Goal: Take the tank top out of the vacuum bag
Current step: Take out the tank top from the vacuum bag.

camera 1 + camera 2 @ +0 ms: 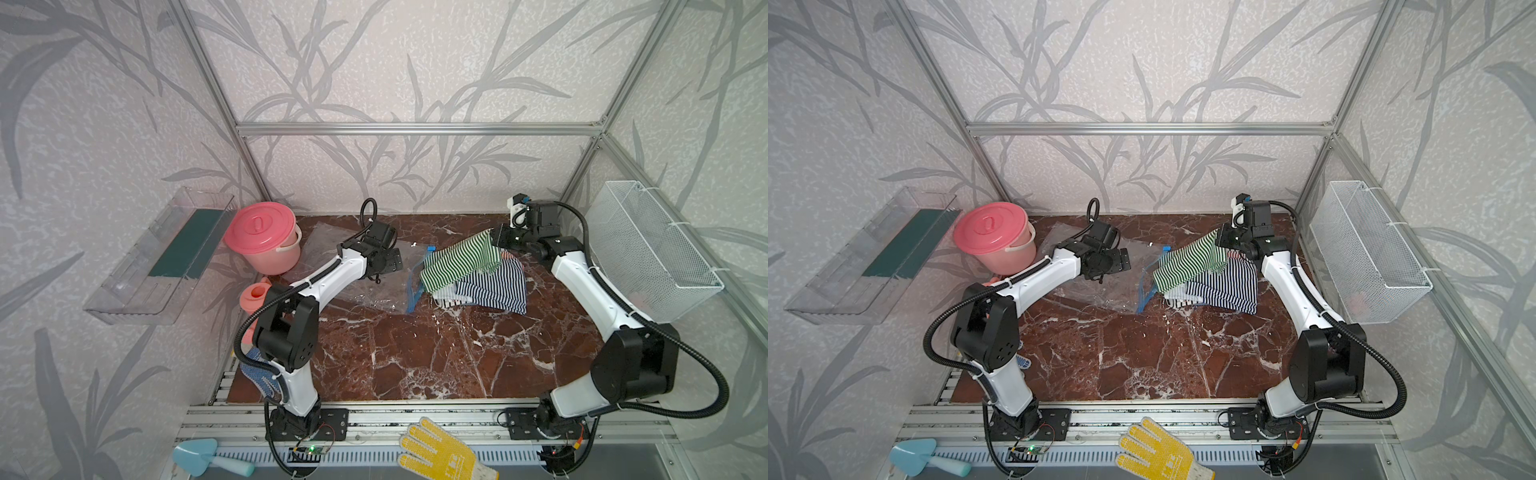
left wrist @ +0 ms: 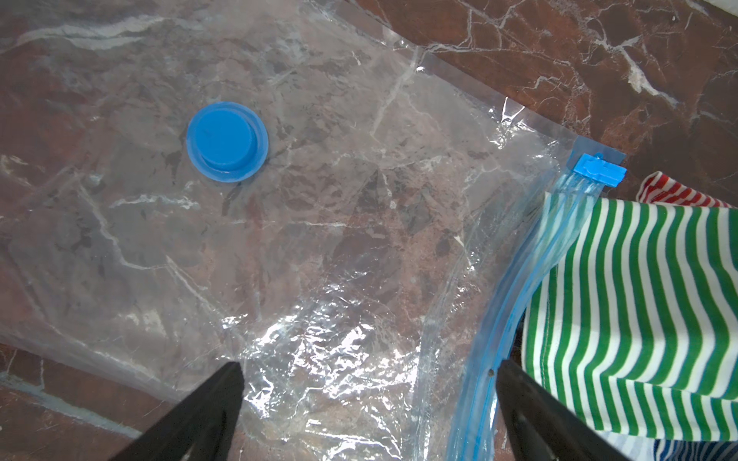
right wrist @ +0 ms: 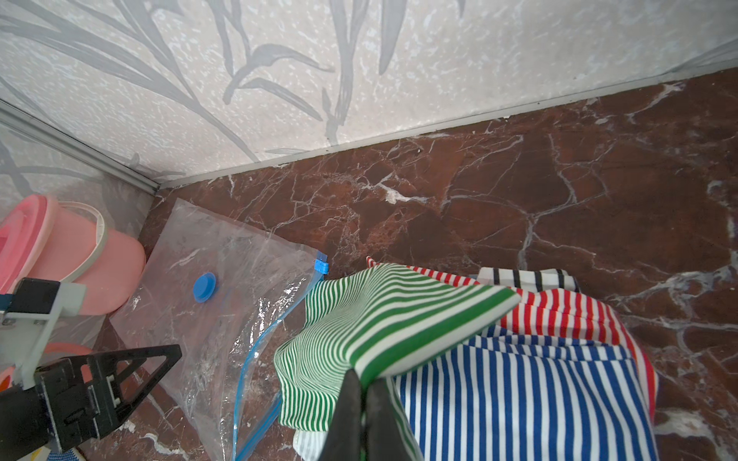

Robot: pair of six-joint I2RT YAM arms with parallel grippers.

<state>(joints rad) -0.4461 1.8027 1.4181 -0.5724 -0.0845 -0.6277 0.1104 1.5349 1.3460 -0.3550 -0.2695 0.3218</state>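
1. We are seeing the green-and-white striped tank top (image 1: 457, 259) (image 3: 379, 319) being held up at one end by the right tool (image 3: 363, 377), whose jaws are pressing tight together on a fold of the fabric.
2. The tank top's other end is draping down over the blue zip strip (image 2: 499, 319) at the mouth of the clear plastic vacuum bag (image 1: 399, 286) (image 2: 319, 239). We cannot tell whether any of the cloth is lying inside that mouth.
3. The bag is lying flat and crumpled on the red-brown marble-patterned desk (image 1: 415, 365), between the two arms, and only the desk's veining is showing through its plastic.
4. A round blue valve cap (image 2: 227, 141) is sitting on the bag's upper face, well apart from the zip strip. A small blue slider clip (image 2: 599, 171) is sitting at the strip's far end, just beside the tank top.
5. The left tool (image 2: 369, 365) is hanging over the bag with its jaws spread wide and gripping nothing. One finger is showing over the crumpled plastic and the other over the zip strip, next to the green stripes.
6. Under the raised tank top, a blue-and-white striped garment (image 3: 519, 399) and a red-and-white striped garment (image 3: 567, 311) are lying in a pile on the desk, outside the bag.
7. Farther out, a pink lidded plastic bucket (image 1: 262, 232) is standing in the far left corner near the bag, and a white wire mesh basket (image 1: 648, 245) is hanging on the right wall.
8. A yellow knit glove (image 1: 440, 453) is lying on the front rail.
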